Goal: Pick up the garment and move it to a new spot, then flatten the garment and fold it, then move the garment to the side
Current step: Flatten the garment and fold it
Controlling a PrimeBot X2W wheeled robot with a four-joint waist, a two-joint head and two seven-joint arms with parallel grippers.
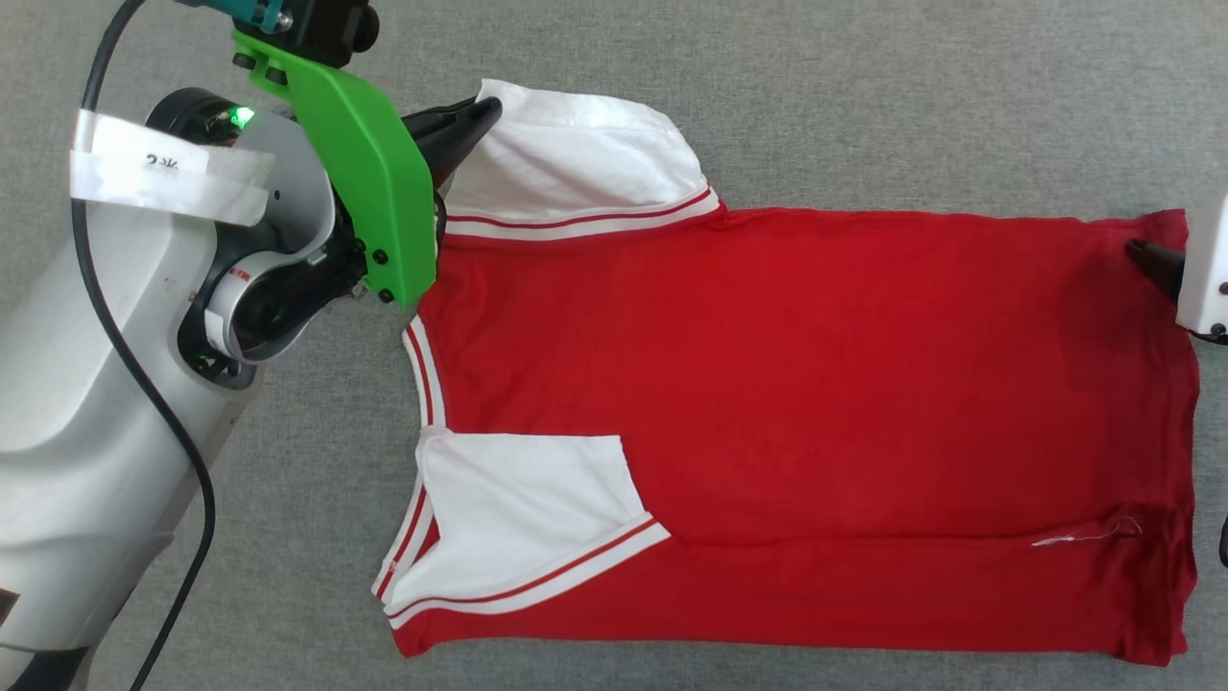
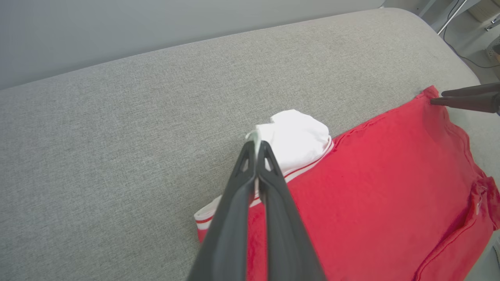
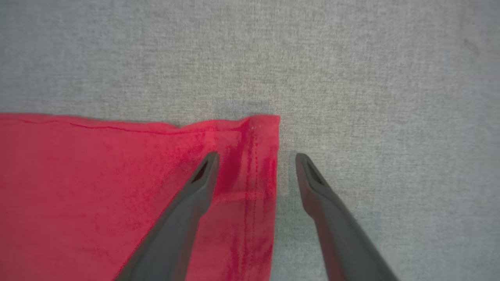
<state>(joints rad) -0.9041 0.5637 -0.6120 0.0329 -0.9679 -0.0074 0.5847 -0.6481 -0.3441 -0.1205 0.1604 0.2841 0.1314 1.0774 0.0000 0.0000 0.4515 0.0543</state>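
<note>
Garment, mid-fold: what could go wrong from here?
1. The left gripper has its jaws shut on just the edge of the far white sleeve; a pull may slip it free.
2. The right gripper is open astride the hem corner, one finger over the grey surface; closing may miss or catch one layer.
3. If only the left side lifts, the garment could drag and undo the folded near sleeve.
</note>
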